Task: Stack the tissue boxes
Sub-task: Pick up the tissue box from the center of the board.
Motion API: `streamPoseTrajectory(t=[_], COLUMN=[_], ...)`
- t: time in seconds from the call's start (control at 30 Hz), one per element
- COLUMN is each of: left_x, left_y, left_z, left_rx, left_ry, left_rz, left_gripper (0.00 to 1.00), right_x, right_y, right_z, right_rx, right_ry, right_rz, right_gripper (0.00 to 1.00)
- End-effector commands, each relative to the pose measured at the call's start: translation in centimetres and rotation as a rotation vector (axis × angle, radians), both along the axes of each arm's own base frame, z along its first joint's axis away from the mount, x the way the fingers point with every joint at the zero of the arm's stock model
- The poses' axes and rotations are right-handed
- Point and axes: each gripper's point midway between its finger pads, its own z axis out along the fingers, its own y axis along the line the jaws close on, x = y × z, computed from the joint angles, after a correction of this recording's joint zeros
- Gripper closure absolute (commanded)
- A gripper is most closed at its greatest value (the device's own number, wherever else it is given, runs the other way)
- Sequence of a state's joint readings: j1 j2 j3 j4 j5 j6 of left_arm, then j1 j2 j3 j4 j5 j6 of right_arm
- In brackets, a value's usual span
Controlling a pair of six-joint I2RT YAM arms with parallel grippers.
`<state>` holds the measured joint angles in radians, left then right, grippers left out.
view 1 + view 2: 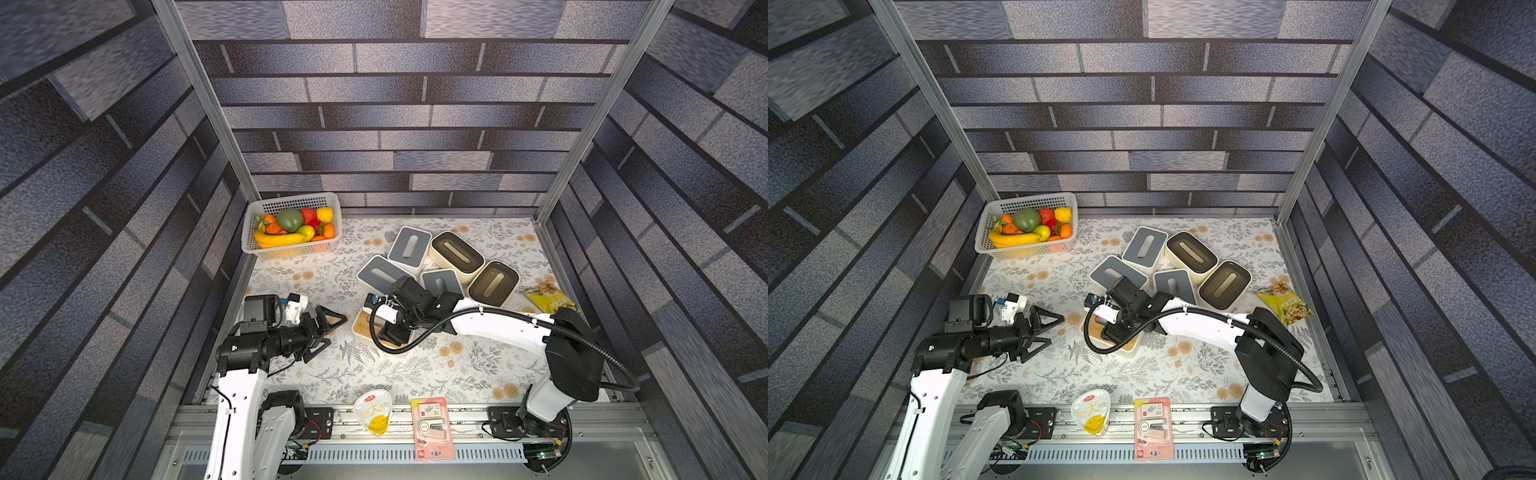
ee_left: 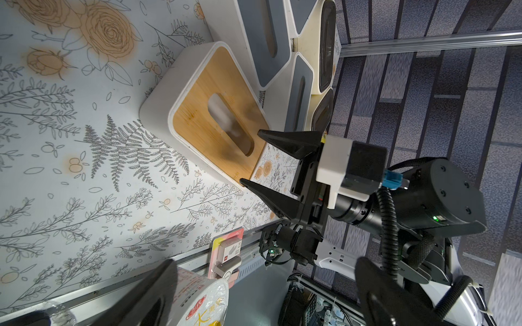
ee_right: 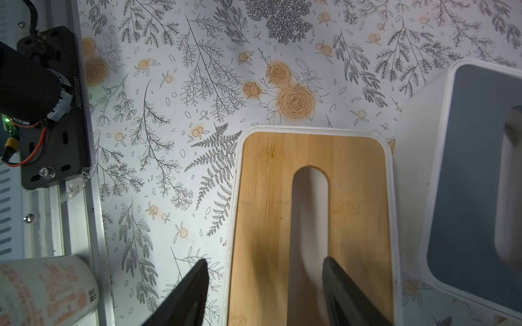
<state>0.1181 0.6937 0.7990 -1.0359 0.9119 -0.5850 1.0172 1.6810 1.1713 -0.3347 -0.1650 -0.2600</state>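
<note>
The tissue boxes sit grouped at the middle right of the floral table. Three have grey lids (image 1: 409, 246) (image 1: 380, 274) (image 1: 442, 280), two are rounded with dark brown lids (image 1: 457, 251) (image 1: 493, 284). The light wood-lidded box (image 1: 362, 324) (image 3: 282, 183) stands nearest the front. My right gripper (image 3: 264, 259) hovers over it, jaws apart. One finger hangs at the lid's slot, the other outside the box's long wall with a gap showing. My left gripper (image 1: 337, 330) (image 1: 1057, 330) is wide open and empty, to the left of the wood-lidded box (image 2: 214, 118).
A white fruit basket (image 1: 291, 226) stands at the back left corner. A yellow snack packet (image 1: 550, 299) lies by the right wall. A yellow-white pouch (image 1: 374, 411) and a pink blister pack (image 1: 432, 428) rest on the front rail.
</note>
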Motion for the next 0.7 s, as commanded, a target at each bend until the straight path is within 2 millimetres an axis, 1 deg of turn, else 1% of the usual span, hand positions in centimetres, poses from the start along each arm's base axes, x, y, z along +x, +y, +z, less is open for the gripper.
streamPoseTrajectory(t=[0.0, 0.27, 0.67], left_x=[-0.7, -1.1, -1.4], left_y=[0.1, 0.0, -0.1], left_z=[0.0, 0.2, 0.4], left_rx=[0.016, 0.003, 0.001], left_ry=[-0.007, -0.025, -0.04], left_rz=[-0.004, 0.001, 0.0], left_gripper=[0.0, 0.0, 0.0], right_x=[-0.5, -0.6, -0.5], right_y=[0.1, 0.0, 0.0], right_z=[-0.6, -2.4, -4.1], right_rx=[-0.04, -0.104, -0.137], right_ry=[0.007, 0.011, 0.029], right_rz=[0.027, 0.033, 0.03], right_gripper=[0.34, 0.35, 0.37])
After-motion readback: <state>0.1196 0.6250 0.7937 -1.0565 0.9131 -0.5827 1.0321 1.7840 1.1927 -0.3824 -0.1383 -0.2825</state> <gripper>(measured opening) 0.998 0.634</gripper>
